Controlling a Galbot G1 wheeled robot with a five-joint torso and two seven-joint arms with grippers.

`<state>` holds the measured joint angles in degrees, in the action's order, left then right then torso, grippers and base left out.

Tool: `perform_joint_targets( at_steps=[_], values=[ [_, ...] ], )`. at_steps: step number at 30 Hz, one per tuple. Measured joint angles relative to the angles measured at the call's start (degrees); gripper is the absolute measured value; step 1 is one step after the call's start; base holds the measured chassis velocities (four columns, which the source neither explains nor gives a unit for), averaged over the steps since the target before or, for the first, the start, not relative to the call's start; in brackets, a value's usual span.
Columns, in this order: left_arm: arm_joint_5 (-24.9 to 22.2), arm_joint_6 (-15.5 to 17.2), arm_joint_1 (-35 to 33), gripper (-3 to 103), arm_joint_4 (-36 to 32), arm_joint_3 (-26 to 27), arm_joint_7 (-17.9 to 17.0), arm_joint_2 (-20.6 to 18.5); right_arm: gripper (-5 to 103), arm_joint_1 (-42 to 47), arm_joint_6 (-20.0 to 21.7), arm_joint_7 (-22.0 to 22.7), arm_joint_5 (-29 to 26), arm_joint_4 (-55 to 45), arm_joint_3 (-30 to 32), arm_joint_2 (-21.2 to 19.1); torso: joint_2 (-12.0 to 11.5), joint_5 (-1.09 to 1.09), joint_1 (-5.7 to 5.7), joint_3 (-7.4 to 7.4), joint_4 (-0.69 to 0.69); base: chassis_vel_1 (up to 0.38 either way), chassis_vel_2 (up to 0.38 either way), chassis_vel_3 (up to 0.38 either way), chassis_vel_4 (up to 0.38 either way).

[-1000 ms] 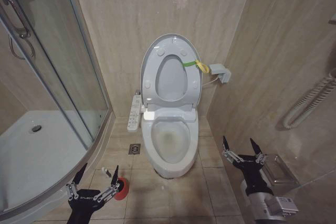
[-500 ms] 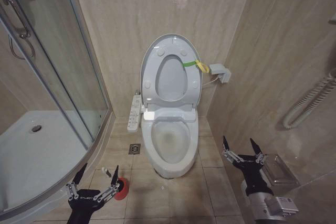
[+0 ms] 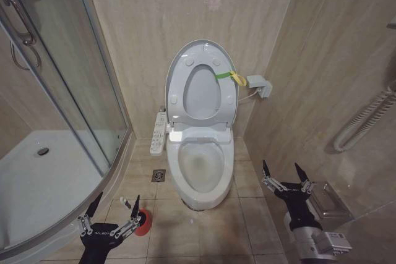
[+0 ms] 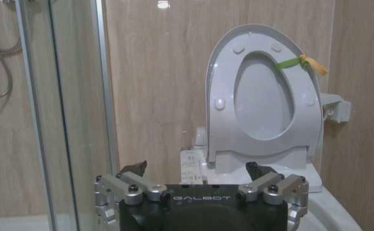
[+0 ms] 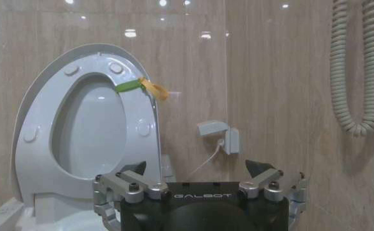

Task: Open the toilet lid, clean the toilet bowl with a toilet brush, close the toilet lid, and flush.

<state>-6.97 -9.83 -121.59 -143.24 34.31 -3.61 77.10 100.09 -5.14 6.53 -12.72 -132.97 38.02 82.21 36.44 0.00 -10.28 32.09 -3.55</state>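
Left claw [image 3: 112,213] empty, fingers apart, well above the floor; toilet brush [image 3: 137,217] in its red holder down below its right finger. Judged light, stiff, slim: take the handle mid-shaft. Right claw [image 3: 286,176] apart, idle. Toilet lid [image 3: 201,85] upright ahead, toilet bowl [image 3: 199,166] exposed.

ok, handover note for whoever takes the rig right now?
Left claw: open, empty, raised by the shower edge, well above the brush in its red holder on the floor.
Right claw: open, empty, raised to the right of the bowl.
Lid and seat are both up against the wall.
Done: lid opened.
Left: grab brush, scrub bowl, close lid, flush.
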Motion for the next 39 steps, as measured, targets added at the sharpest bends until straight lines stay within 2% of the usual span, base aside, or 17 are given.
perform_joint_targets(
  at_steps=[39],
  values=[
    [0.0, 0.0, 0.0, 100, 0.0, 0.0, 0.0, 0.0, 100, 0.0, 0.0, 0.0, 0.0, 0.0, 0.0, 0.0, 0.0, 0.00, 0.00, 0.00, 0.00, 0.000, 0.000, 0.000, 0.000]
  ],
)
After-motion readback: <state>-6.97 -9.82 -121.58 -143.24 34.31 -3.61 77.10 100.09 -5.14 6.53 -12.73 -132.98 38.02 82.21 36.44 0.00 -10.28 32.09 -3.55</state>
